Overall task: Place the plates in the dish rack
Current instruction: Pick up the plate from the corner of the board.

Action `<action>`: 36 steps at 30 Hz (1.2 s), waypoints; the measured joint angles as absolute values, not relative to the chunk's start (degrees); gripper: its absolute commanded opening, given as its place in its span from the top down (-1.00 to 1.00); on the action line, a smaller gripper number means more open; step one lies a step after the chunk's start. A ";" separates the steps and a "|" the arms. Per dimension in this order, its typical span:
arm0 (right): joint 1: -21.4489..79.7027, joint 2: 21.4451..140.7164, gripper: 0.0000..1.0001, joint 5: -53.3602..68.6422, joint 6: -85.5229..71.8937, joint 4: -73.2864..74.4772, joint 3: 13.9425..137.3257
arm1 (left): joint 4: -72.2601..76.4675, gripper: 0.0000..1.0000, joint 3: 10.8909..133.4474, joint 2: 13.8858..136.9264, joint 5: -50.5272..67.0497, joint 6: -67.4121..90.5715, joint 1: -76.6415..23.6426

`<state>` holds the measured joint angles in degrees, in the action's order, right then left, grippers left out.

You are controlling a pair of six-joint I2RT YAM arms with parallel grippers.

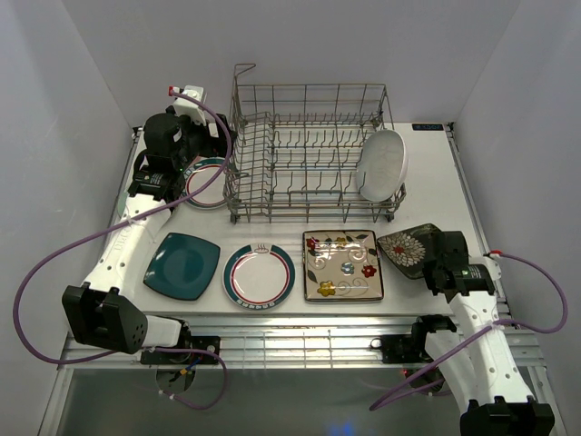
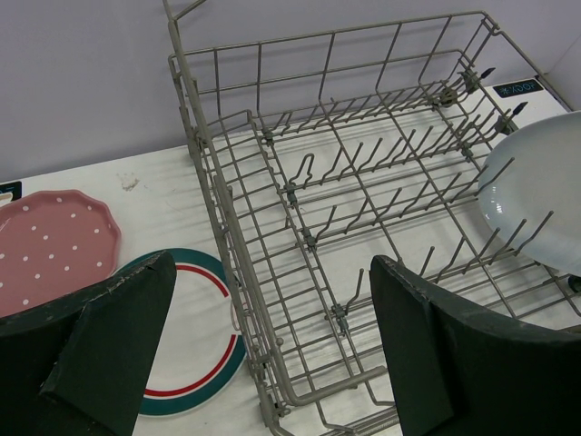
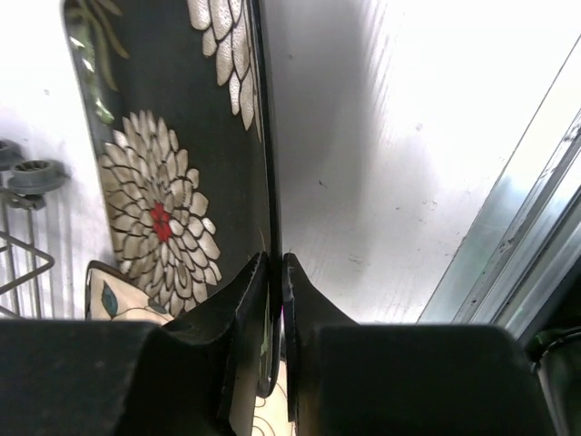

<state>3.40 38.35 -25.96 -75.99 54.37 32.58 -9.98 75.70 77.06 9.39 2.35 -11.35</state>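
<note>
Rack: dish rack (image 1: 309, 150) sits at far edge of tabletop (image 1: 427, 195), centre. One item loaded: white oval plate (image 1: 381, 165) stands on edge between tines at rack's R end.

Near edge row, L to R, all flat:
- teal square plate (image 1: 182, 265)
- rimmed round plate (image 1: 259, 275)
- cream floral square plate (image 1: 342, 264)

Dark floral plate (image 1: 410, 247) lies next in the row, toward the R edge. Cannot tell if it is lifted.

R gripper (image 1: 434, 263): jaws narrow, pinched on the dark floral plate's rim, one finger each side per wrist view (image 3: 275, 263).

L gripper (image 1: 207, 150): jaws wide, holding nothing, hovering over rack's L side (image 2: 272, 318).

Beside rack's L side: second rimmed round plate (image 2: 204, 336) flat on tabletop, partly under L gripper. Pink dotted plate (image 2: 50, 250) just beyond it, toward L edge.
</note>
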 measured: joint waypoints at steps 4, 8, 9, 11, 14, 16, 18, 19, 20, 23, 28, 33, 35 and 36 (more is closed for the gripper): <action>3.40 38.96 0.84 -28.40 -73.49 56.07 36.18 | -9.98 -0.96 75.68 77.06 9.41 2.35 -11.35; 3.40 39.40 0.85 -30.06 -71.29 57.69 38.30 | -9.98 -0.96 75.70 77.06 9.45 2.33 -11.35; 3.40 39.38 0.84 -30.30 -70.76 58.13 38.76 | -9.98 -0.96 75.68 77.06 9.45 2.31 -11.35; 3.40 39.40 0.84 -30.81 -69.67 59.09 39.92 | -9.98 -0.96 75.68 77.06 9.45 2.20 -11.35; 3.40 39.79 0.84 -31.35 -67.85 60.29 41.74 | -9.98 -0.96 75.68 77.06 9.45 2.17 -11.35; 3.40 40.56 0.84 -31.62 -66.65 60.80 42.94 | -9.98 -0.96 75.68 77.06 9.47 2.17 -11.35; 3.40 41.52 0.84 -31.92 -65.32 61.41 44.21 | -10.00 -0.96 75.68 77.06 9.47 2.17 -11.35; 3.40 42.02 0.85 -32.14 -64.62 61.65 44.86 | -9.98 -0.96 75.68 77.06 9.47 2.17 -11.35; 3.40 42.35 0.84 -32.36 -63.99 61.78 45.36 | -9.98 -0.96 75.68 77.06 9.47 2.15 -11.35; 3.40 43.83 0.85 -33.15 -61.49 62.61 47.62 | -9.98 -0.96 75.68 77.06 9.47 2.17 -11.35; 3.40 47.11 0.85 -33.93 -57.82 63.13 52.01 | -9.98 -0.96 75.68 77.06 9.47 2.15 -11.35; 3.40 48.12 0.85 -34.37 -55.16 63.09 54.89 | -9.98 -0.96 75.68 77.06 9.50 2.09 -11.35; 3.40 48.12 0.84 -34.70 -53.87 63.51 56.42 | -9.98 -0.96 75.68 77.06 9.52 2.00 -11.35; 3.40 48.07 0.85 -34.98 -53.23 63.66 57.25 | -10.00 -0.96 75.68 77.06 9.52 2.00 -11.35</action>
<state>3.40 48.07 -34.98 -53.23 63.66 57.25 -10.00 75.68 77.06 9.52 2.00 -11.35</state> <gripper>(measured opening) 0.130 0.979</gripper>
